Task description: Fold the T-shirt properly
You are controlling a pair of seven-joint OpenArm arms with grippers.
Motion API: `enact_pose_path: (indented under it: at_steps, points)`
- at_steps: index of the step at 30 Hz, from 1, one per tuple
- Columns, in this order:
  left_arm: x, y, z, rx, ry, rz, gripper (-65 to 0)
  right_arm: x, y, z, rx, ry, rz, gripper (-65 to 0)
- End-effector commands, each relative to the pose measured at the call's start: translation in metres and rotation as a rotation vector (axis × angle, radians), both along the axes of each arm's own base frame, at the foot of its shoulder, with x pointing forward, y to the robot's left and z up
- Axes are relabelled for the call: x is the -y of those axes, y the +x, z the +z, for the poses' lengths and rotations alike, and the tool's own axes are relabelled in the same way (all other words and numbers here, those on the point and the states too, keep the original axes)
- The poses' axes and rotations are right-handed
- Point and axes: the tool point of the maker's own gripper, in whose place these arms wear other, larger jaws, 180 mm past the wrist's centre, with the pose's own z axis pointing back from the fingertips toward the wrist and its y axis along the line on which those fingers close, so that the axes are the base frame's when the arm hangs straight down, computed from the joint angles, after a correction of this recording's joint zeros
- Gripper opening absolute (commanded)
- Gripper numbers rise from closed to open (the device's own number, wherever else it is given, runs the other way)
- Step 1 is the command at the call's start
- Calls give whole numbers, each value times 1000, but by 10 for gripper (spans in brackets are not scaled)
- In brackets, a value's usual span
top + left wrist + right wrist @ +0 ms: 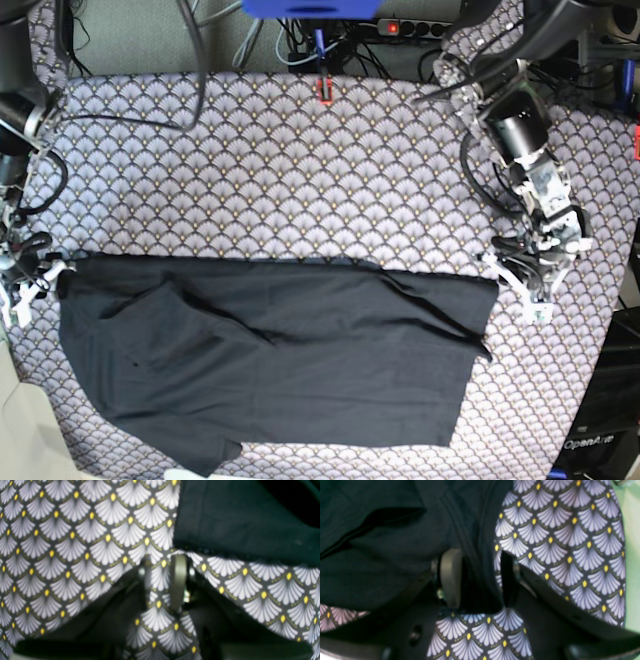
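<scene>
The dark T-shirt (280, 360) lies spread across the near half of the table, with creases running diagonally over it. My left gripper (527, 292) stands just off the shirt's right upper corner. In the left wrist view its jaws (162, 580) are apart with only patterned tablecloth between them, and the shirt's hem (237, 517) lies just beyond. My right gripper (33, 280) is at the shirt's left upper corner. There its fingers (451, 577) straddle a fold of the T-shirt (477, 575), with a strip of tablecloth showing beside the cloth.
The grey fan-patterned tablecloth (300, 170) covers the whole table. A small red object (325, 90) sits at the far edge, with cables and a power strip (405, 27) behind it. The table's left edge runs close beside my right gripper.
</scene>
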Motion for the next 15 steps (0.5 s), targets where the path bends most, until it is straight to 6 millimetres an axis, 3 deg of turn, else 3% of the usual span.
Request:
enact_pose_path:
  at_steps: [1, 15]
  points:
    - [-5, 15, 20, 62, 10, 2, -516, 12, 12, 25, 72, -15, -15, -379]
    - [-5, 12, 16, 52, 8, 2, -516, -11, -17, -20, -2, 25, 4, -385]
